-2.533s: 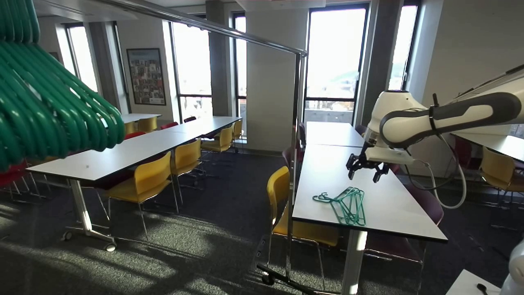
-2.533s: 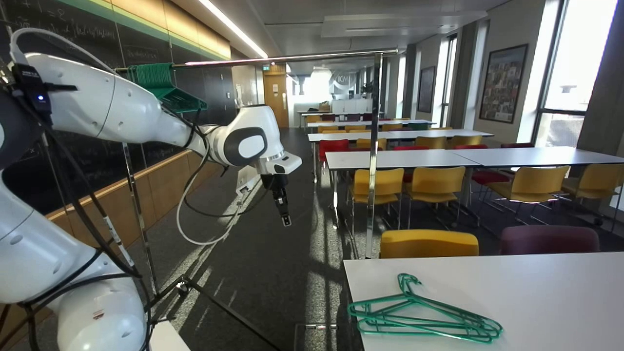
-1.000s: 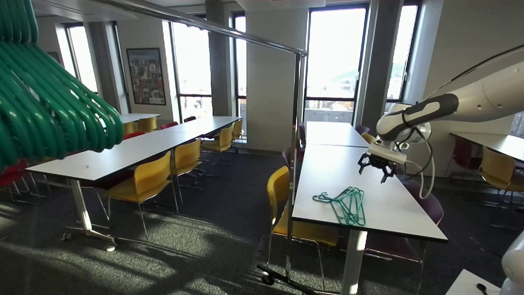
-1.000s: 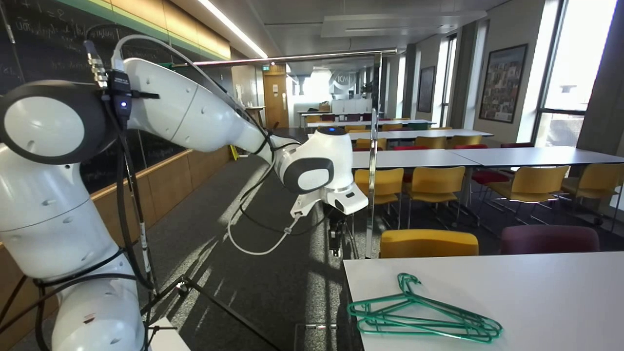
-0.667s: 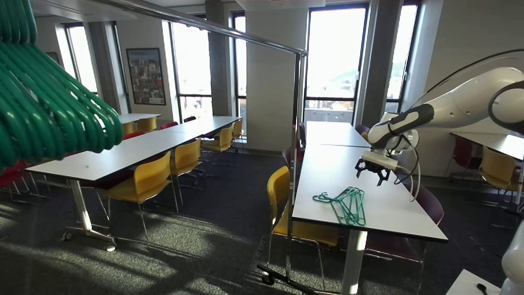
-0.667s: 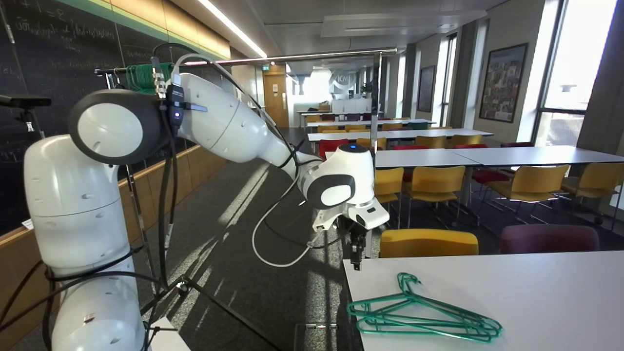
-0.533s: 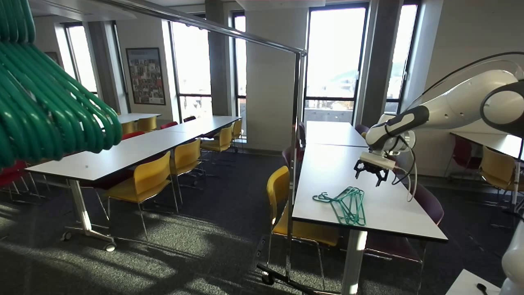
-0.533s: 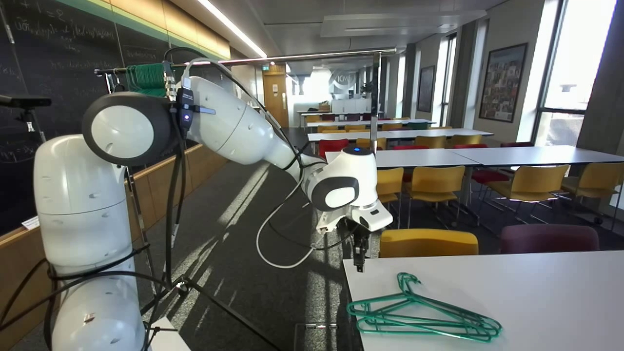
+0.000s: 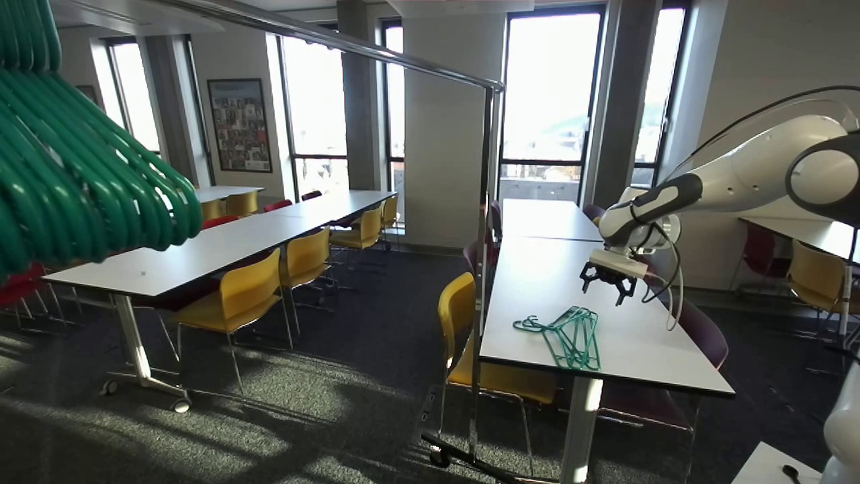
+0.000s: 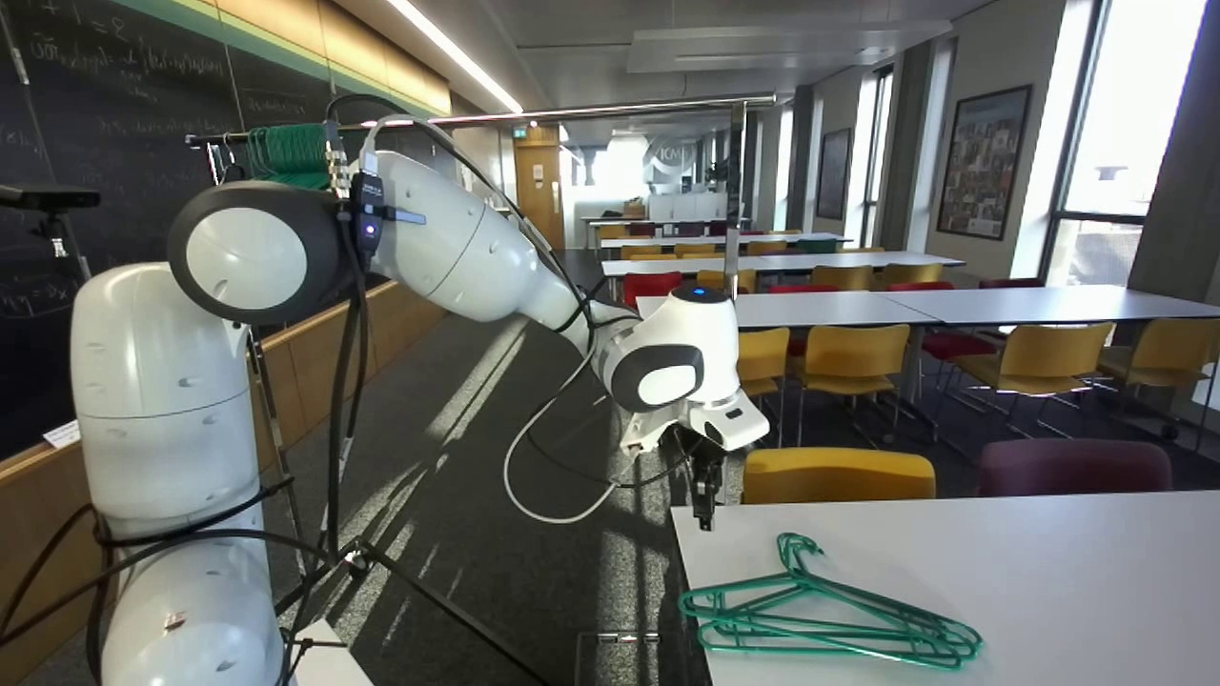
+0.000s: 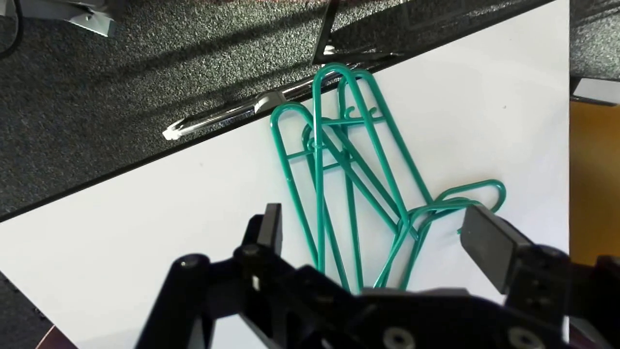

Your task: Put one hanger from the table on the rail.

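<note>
Blackboard (image 10: pixel 124 171): well apart from the tool (image 11: pixel 380 235), behind the arm (image 10: pixel 448 238) in an exterior view; chalk writing (image 10: pixel 124 59) on it, too blurred to read. Rail (image 9: pixel 403 59): well above the tool in both exterior views. Surface (image 9: pixel 645 346): white top, under the tool, near but apart. Arm: reaches in from higher up, angled down to the tool. Framed poster (image 9: pixel 238 124): well away from the tool, lettering too small to read. Round mark (image 10: pixel 671 157): far beyond the tool in an exterior view, reads ICM. Bunch of green hangers (image 9: pixel 87 175): on the rail, higher than the tool, well apart from it. Loose green hangers (image 11: pixel 362 185): task's hanger is one of these, can't tell which; flat on the surface, overlapping, count unclear, lower than the tool and apart from it. Wrist view puts them mostly between its fingers (image 11: pixel 271 231). Tool: points down over the surface, fingers spread wide apart. Hooks (image 11: pixel 465 188): toward one fingertip in the wrist view, partly hidden by it. Small label (image 10: pixel 174 619): low on the arm, well apart from the tool, can't be read.
</note>
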Action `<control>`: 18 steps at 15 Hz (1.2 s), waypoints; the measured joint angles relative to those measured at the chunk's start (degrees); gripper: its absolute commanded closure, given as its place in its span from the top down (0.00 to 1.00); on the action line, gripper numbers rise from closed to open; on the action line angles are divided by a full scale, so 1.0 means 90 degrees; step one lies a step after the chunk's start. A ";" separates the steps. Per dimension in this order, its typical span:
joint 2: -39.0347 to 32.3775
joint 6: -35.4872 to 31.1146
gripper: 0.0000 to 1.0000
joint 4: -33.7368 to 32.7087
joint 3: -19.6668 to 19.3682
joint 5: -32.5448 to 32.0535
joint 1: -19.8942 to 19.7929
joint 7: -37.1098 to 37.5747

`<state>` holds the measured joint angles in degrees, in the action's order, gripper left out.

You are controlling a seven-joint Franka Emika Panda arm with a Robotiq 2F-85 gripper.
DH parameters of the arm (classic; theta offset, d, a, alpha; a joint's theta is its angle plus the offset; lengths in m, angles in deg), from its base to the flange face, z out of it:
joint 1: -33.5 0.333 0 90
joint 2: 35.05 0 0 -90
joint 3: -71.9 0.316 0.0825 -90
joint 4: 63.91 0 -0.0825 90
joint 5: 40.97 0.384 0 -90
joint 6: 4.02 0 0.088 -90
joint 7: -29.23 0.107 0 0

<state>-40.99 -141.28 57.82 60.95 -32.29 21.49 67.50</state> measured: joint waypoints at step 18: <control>-0.2734 -0.0109 1.00 -0.1953 -0.0460 0.0477 -0.0246 0.0163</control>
<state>-65.59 -142.26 40.24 56.81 -27.99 19.28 68.96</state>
